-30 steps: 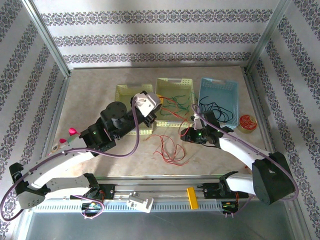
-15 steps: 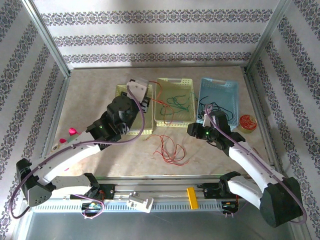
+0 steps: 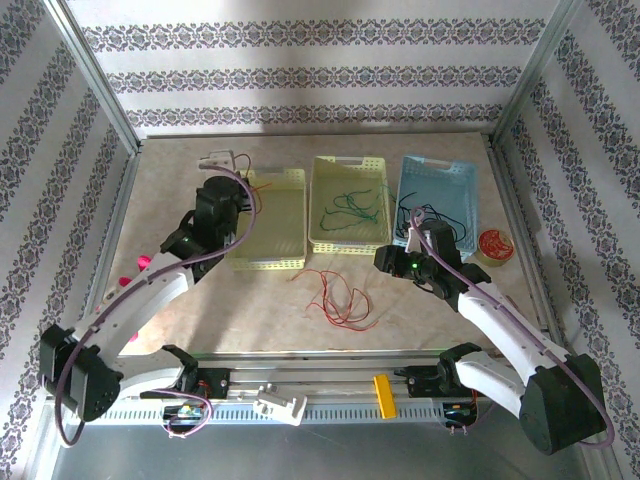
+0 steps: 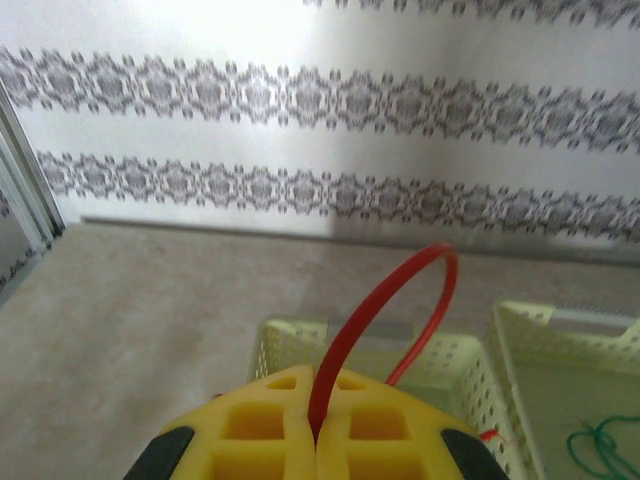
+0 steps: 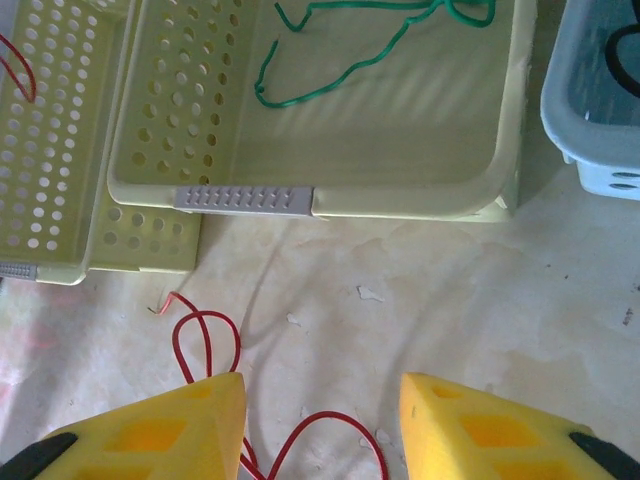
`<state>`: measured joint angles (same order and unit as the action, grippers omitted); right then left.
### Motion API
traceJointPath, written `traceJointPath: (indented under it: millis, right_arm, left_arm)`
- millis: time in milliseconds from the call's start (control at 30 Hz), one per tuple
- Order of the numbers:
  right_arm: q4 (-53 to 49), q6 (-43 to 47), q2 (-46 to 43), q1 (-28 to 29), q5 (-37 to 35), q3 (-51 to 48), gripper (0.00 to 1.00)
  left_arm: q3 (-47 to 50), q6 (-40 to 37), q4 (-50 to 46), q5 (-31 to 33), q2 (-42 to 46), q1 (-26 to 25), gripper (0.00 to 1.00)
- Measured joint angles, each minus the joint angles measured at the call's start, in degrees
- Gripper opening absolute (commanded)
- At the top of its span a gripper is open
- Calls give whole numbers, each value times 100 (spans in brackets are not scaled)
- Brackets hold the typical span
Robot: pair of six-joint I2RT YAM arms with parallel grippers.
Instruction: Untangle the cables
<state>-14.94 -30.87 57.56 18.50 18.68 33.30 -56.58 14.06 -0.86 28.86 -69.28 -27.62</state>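
left end effector (image 4: pixel 317 432) clamped on a red cable (image 4: pixel 400 288) over the left basket (image 4: pixel 462 378); right end effector (image 5: pixel 320 420) partly open above red loops (image 5: pixel 207 338) on the table (image 5: pixel 450 290).

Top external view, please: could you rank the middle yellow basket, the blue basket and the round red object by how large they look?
1. The middle yellow basket and the blue basket look about alike. The right arm covers part of the blue one, so I won't rank them.
2. The round red object is clearly the smallest.
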Motion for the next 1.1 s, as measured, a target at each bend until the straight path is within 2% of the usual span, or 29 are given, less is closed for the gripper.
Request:
traceJointPath:
  millis: [67, 133, 200, 267, 333, 433, 600, 733, 867, 1000, 1033, 1100]
  right_arm:
    - [-57, 11, 13, 0, 0, 42, 46]
    - [-98, 74, 55, 4, 4, 98, 46]
    - [-168, 144, 142, 59, 7, 168, 46]
    - [-254, 232, 256, 177, 22, 214, 46]
    - [-341, 306, 376, 339, 24, 236, 46]
    - [-485, 428, 514, 577, 26, 243, 47]
    - [-654, 629, 817, 966, 101, 330, 47]
    - [-754, 828, 1211, 1357, 199, 525, 47]
    - [-785, 1005, 1596, 1757, 256, 719, 47]
    - [-774, 1075, 1941, 1923, 240, 896, 46]
    - [-761, 1095, 2037, 1923, 229, 944, 45]
    - [-750, 1156, 2293, 1923, 173, 1084, 25]
  left_arm:
    - [0, 103, -138, -70, -262, 26, 4]
    - [0, 221, -356, -155, -549, 26, 23]
    - [0, 387, -566, -337, -791, 31, 57]
    - [0, 511, -702, -544, -929, 33, 72]
    - [0, 601, -785, -723, -966, 33, 78]
    - [-2, 664, -824, -892, -951, 33, 84]
    - [-7, 645, -903, -1169, -911, 31, 85]
    - [-7, 535, -905, -1681, -909, -11, 86]
    - [-2, 323, -905, -2328, -909, -243, 88]
    - [-2, 13, -942, -2592, -911, -706, 89]
    - [-2, -59, -964, -2594, -911, -811, 89]
    - [-2, -227, -1045, -2577, -911, -1043, 90]
